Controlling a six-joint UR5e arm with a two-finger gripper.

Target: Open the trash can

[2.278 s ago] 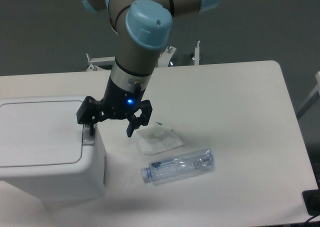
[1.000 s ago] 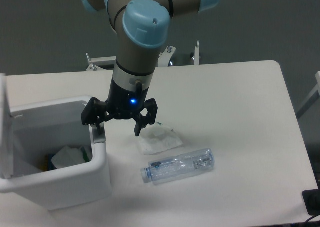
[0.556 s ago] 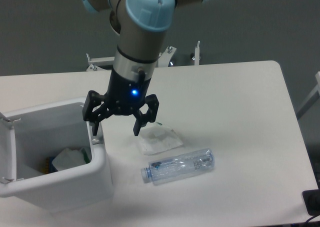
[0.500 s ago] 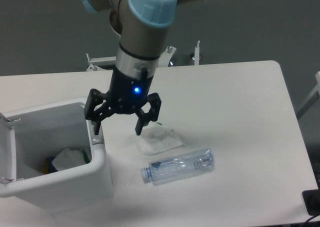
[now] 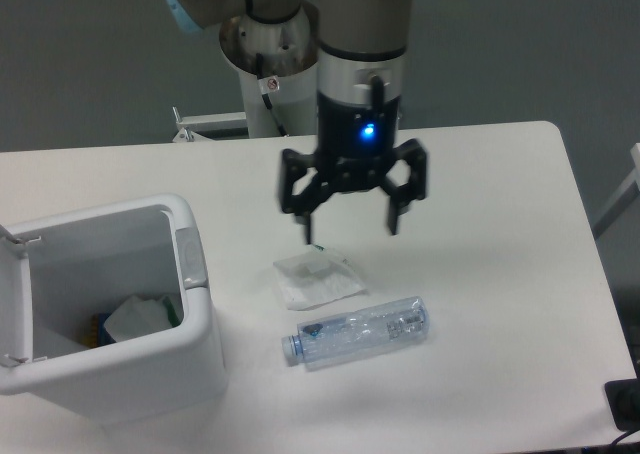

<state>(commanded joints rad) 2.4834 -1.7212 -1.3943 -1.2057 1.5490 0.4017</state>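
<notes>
The trash can (image 5: 150,369) is a big white boxy bin at the table's front left. Its lid (image 5: 14,306) stands swung open at the left edge. The grey push-button latch (image 5: 190,257) shows on the right rim. Crumpled paper and other waste lie inside. My gripper (image 5: 352,224) is open and empty. It hangs above the table, well to the right of the bin and above the white packet.
A flat white plastic packet (image 5: 318,278) lies right of the bin. A clear plastic bottle (image 5: 357,332) lies on its side in front of it. A metal frame (image 5: 210,124) stands behind the table's far edge.
The lid was shut, then swung open to the left. My gripper has left the bin's latch, risen and moved right over the packet.
</notes>
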